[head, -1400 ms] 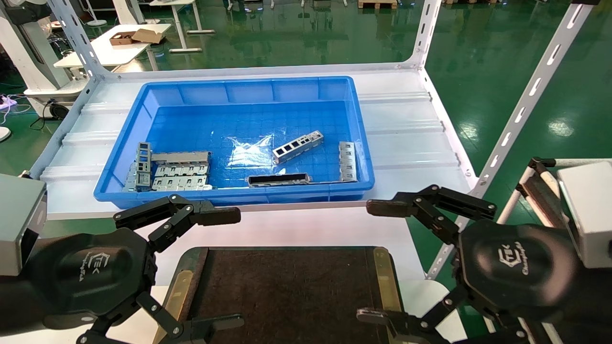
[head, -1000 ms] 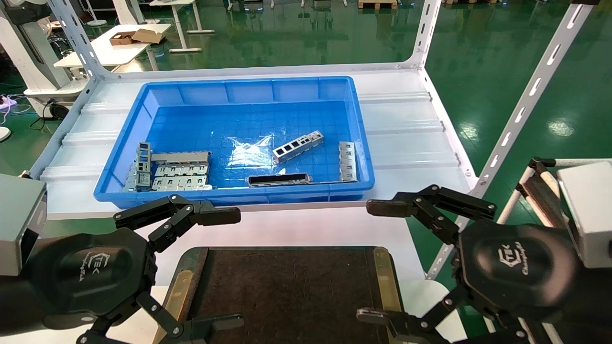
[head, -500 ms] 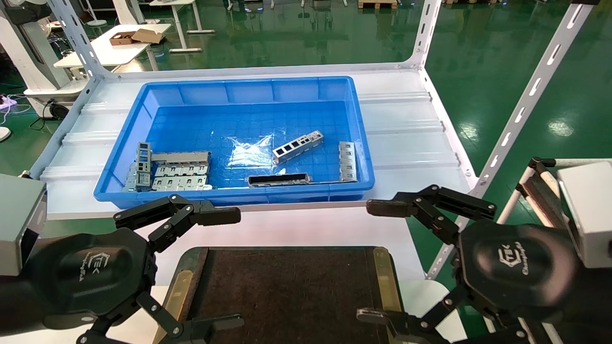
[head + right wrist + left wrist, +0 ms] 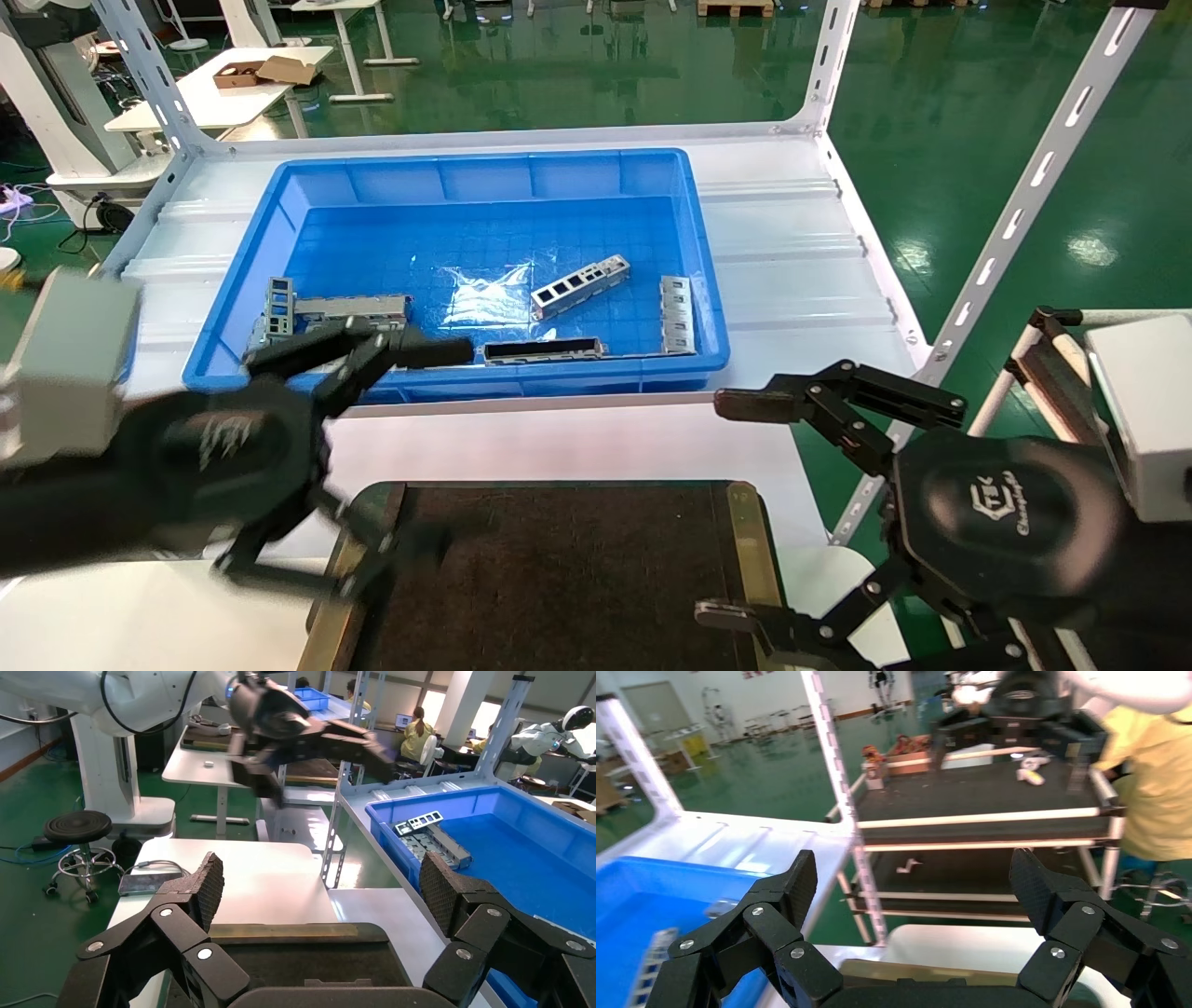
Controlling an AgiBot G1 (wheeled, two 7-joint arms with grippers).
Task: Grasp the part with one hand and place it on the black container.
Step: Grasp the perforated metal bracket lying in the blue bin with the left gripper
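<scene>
Grey metal was still all in the blue bin point(image 4: 279, 200) when you looked: the part point(image 4: 579, 286), the slim light bar with its row of rectangular cut-outs, lay tilted on the bin floor near the middle, touched by nothing, with the dark-faced long bar point(image 4: 543, 350) just in front of it and the wider slotted plates point(image 4: 346, 321) off toward the left wall. The black container point(image 4: 559, 568) sat on the white table point(image 4: 596, 438) nearest the robot, its dark surface bare as far as the head view showed. So you had nothing done yet; the reach, the grasp, the carry and the placing were all left. The left claw point(image 4: 396, 447) hung at the bin's near rim, wide open and holding nothing, well short of the part. The right claw point(image 4: 736, 508) hovered high beside the container's right strip, also wide open and empty. Against the frames from a moment before, you would have seen one change only: the left arm had shifted slightly forward toward the bin, blurred with motion, while the right arm, the part and every other piece in the bin had stayed exactly where they were.
</scene>
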